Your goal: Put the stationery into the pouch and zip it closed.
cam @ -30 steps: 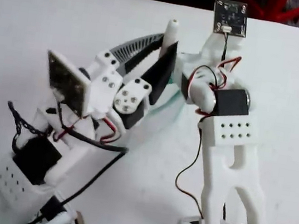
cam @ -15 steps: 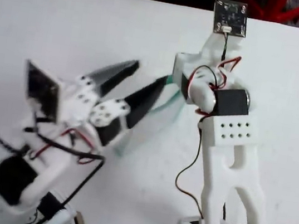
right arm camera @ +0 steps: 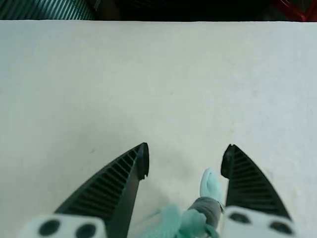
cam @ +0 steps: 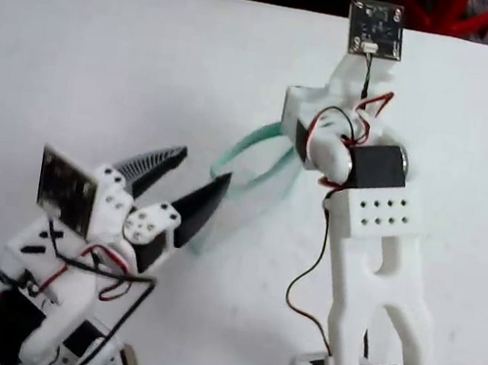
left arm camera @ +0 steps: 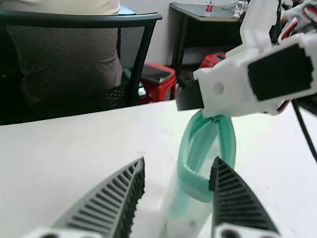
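High view: pouch (cam: 242,148) judged light, limp, slippery.
Grip its stiffer mouth edge, 1 o'clock from the left gripper (cam: 205,166); left and right gripper (right arm camera: 187,148) jaws stand apart.

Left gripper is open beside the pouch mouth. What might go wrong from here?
The right gripper looks open, the pouch rim only resting near its jaw base, so the pouch may slip and flop shut. The open left gripper has one finger close to the green rim; advancing might snag or drag it.
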{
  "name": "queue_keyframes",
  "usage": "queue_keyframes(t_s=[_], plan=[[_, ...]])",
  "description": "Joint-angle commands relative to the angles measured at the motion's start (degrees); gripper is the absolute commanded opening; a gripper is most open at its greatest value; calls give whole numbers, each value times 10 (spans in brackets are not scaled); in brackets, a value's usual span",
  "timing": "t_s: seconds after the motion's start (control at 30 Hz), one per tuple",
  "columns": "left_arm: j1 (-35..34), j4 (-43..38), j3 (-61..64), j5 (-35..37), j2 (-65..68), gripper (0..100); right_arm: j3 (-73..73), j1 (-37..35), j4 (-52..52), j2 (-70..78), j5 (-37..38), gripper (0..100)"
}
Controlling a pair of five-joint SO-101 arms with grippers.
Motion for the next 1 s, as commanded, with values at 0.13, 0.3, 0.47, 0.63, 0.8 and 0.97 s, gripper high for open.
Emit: queue_keyframes(t_s=[0.13,0.3,0.47,0.63,0.8,0.97], plan=[[-21,-92,149,-53,-37,248,-34,6,57,-4,62,240],[-88,-198,212,-25,-36,248,-55,17,80,-7,76,240],[-100,-244,236,-24,-36,211,-60,4,92,-31,80,194],[-100,-244,235,-24,-39,207,-61,-17,87,-57,80,173],[-99,-244,236,-24,-40,210,-62,-56,60,-58,81,176],[-99,-244,245,-25,-39,210,-136,-85,70,-60,82,214]])
